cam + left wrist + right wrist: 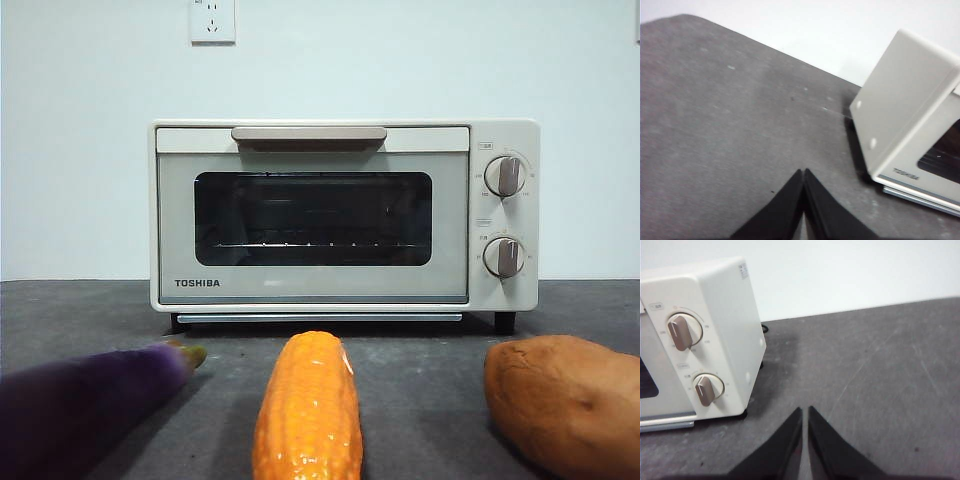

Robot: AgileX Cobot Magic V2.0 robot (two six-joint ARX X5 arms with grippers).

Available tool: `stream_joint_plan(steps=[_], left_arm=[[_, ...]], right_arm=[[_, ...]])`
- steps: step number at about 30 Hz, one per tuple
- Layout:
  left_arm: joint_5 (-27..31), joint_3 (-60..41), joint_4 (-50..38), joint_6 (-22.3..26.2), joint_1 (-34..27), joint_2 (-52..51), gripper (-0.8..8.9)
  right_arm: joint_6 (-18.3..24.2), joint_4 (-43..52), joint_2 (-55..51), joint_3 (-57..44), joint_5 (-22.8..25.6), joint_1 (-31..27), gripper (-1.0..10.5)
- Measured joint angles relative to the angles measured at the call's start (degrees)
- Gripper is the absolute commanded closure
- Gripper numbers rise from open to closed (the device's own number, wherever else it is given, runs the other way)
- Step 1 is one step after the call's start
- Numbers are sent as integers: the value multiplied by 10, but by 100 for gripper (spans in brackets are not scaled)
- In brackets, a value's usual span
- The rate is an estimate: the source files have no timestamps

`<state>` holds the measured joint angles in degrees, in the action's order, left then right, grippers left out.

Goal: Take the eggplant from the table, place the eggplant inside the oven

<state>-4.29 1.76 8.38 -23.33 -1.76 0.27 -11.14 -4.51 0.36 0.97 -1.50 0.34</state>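
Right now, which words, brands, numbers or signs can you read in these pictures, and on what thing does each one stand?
"TOSHIBA": on the oven, at the lower left of its door.
Small labels above the upper knob and the lower knob: too small to read.
Scale marks around both knobs: too small to read.
Small sticker on the oven's top corner, in the right wrist view: blurred.
Wall socket: no readable text.

Eggplant point(85, 400), corn point(308, 410), sweet potato point(565, 405) before oven point(345, 215)
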Motion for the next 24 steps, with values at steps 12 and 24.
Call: stream_joint_plan(steps=[12, 24], left_arm=[[-16, 78, 88, -17, 0, 63, 807], [-102, 229, 115, -10, 0, 261, 807]], right_arm=[[-38, -116, 15, 116, 1, 0, 942], [-41, -248, 148, 298, -1, 0, 942]])
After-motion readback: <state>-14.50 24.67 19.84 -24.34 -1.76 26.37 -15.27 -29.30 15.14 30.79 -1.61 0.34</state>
